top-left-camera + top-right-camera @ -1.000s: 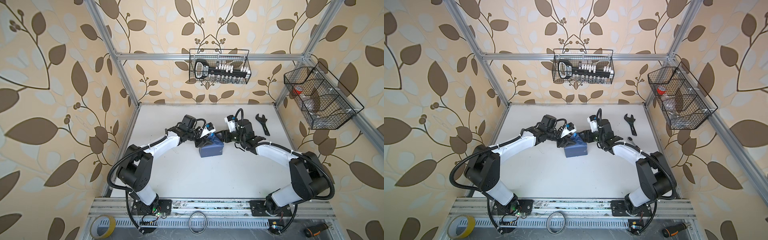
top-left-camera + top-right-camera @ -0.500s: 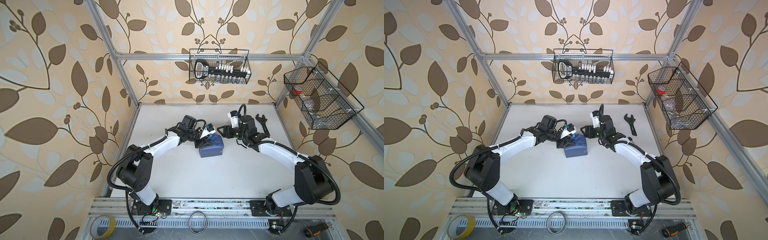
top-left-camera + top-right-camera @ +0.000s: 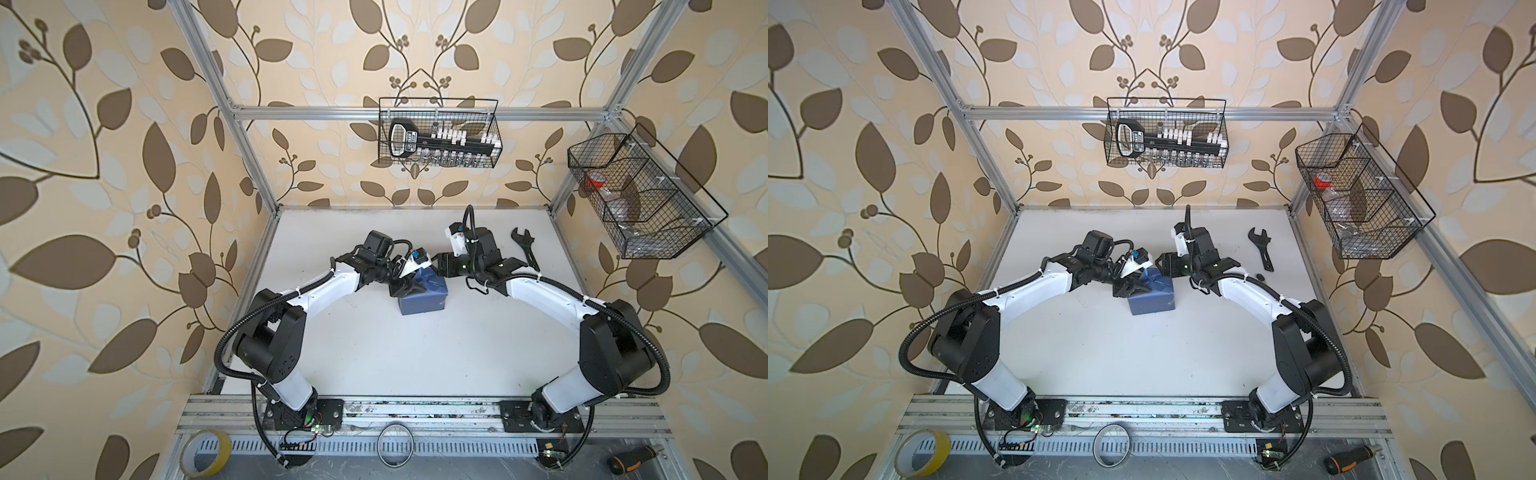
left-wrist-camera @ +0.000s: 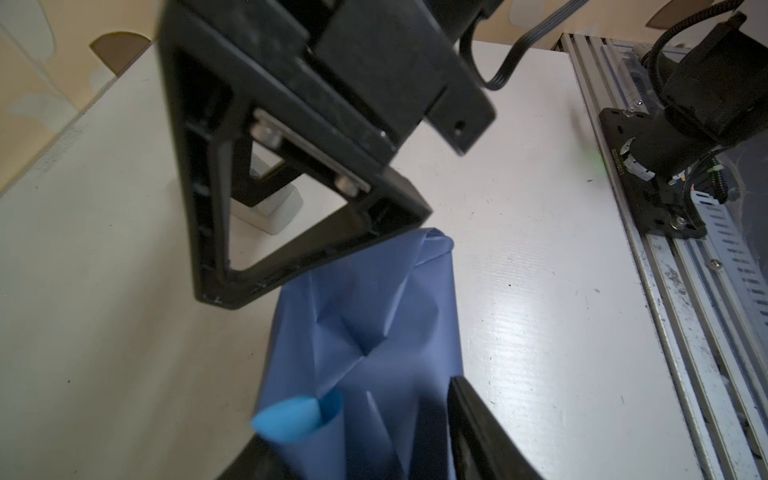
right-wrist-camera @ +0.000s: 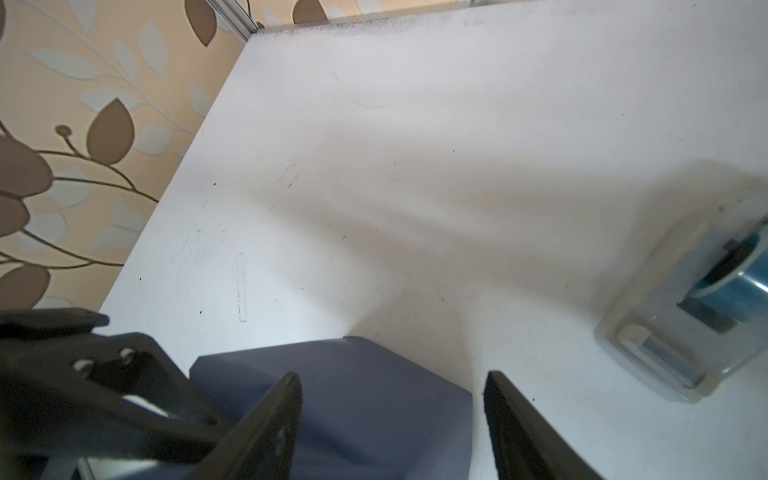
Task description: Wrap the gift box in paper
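Observation:
The gift box is hidden inside the paper (image 3: 423,296) (image 3: 1152,297), a slate-blue parcel standing mid-table in both top views. My left gripper (image 3: 406,284) (image 3: 1128,286) is at the parcel's left end. In the left wrist view its jaws (image 4: 357,424) stand apart around the creased end folds of the paper (image 4: 365,324), where a light-blue curl (image 4: 291,415) sticks out. My right gripper (image 3: 441,266) (image 3: 1163,266) is open just above the parcel's far right corner. In the right wrist view its jaws (image 5: 390,415) frame the smooth paper (image 5: 365,374) without gripping it.
A grey-white tape dispenser (image 5: 685,332) (image 4: 274,212) sits on the table close beside the parcel. A black wrench (image 3: 524,249) (image 3: 1261,249) lies at the back right. Wire baskets (image 3: 438,137) (image 3: 640,199) hang on the back and right walls. A yellow tape roll (image 3: 206,453) lies beyond the front rail.
My right gripper has drawn up and back a little from the parcel's right side. The left gripper stays at the parcel, its jaws slightly wider.

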Available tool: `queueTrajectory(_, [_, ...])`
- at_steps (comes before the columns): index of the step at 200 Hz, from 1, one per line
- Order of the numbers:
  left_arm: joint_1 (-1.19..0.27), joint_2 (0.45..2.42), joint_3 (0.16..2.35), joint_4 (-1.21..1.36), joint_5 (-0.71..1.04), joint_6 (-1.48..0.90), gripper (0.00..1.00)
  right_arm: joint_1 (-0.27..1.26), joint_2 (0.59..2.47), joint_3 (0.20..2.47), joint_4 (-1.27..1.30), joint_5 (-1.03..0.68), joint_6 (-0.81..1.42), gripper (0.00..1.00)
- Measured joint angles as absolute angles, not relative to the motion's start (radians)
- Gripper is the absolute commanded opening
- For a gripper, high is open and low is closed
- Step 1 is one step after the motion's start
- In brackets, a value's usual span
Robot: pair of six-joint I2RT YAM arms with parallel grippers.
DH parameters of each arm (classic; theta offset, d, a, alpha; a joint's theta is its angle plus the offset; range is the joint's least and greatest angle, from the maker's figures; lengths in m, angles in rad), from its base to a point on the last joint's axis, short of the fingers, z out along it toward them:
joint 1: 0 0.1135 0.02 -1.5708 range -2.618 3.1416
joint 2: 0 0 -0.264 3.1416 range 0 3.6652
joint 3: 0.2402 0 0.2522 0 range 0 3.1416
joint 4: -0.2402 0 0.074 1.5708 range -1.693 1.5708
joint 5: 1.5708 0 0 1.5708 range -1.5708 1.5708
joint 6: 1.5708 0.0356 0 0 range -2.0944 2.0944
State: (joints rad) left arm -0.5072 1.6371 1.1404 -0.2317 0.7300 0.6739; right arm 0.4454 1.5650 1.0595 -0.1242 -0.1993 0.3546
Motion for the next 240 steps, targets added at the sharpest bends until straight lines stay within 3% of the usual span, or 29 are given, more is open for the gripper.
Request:
queueTrajectory(67, [-0.512,1.637,1.141,-0.245,0.73,0.658,0.64,0.457,1.489,0.957,-0.104,-0.197,0.36,0.72])
queueTrajectory(240, [-0.559,1.566,1.09,-0.218,0.826,0.572,0.63,0.466,1.457,0.856,0.007,-0.19,0.385,0.73])
